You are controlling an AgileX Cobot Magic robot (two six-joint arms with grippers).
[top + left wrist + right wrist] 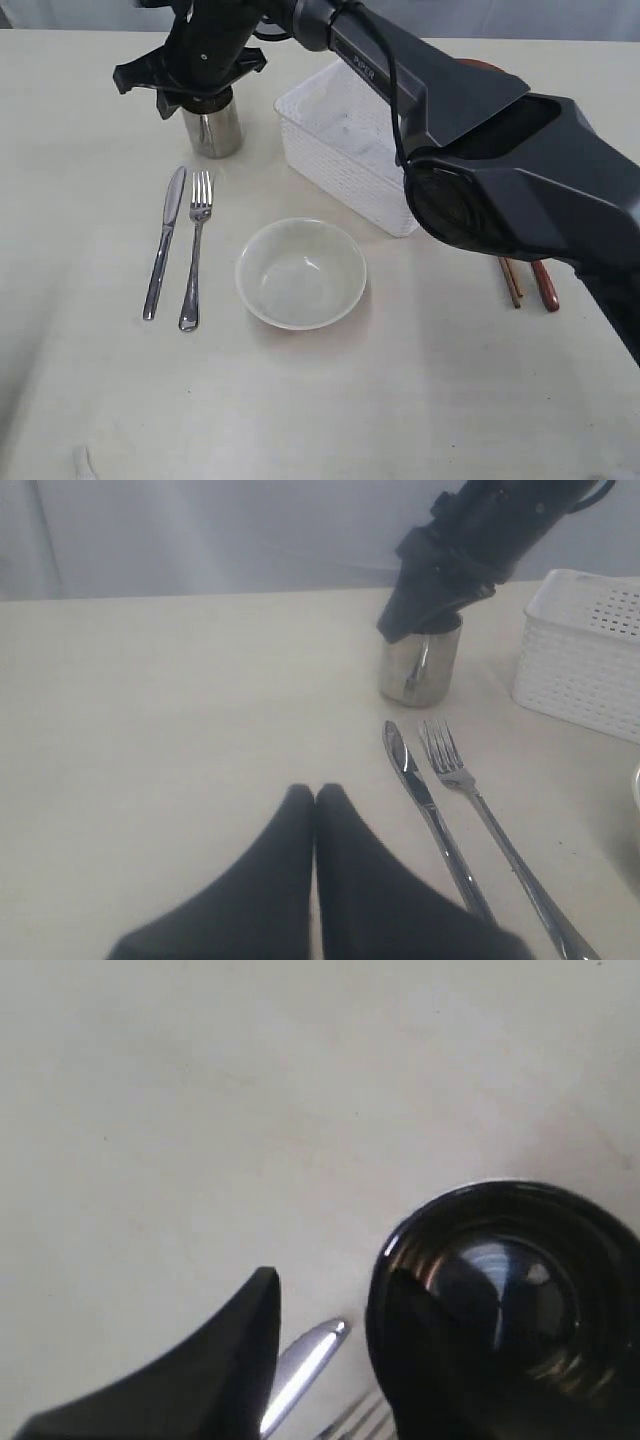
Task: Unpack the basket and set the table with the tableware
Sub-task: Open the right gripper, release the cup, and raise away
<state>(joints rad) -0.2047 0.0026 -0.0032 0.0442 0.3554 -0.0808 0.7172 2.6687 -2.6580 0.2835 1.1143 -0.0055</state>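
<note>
The steel mug is standing upright on the counter, mouth up, directly beneath the right tool, whose fingers are being held apart astride its rim. The knife and fork are lying parallel nearby, tips pointing toward that tool. The left tool is being pressed together. The "PIPER" lettering is being displayed on the right arm.

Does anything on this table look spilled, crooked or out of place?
Nothing spilled or broken. The white basket sits askew to the table edge, and the knife and fork lie slightly slanted beside the bowl. The mug stands upright.
</note>
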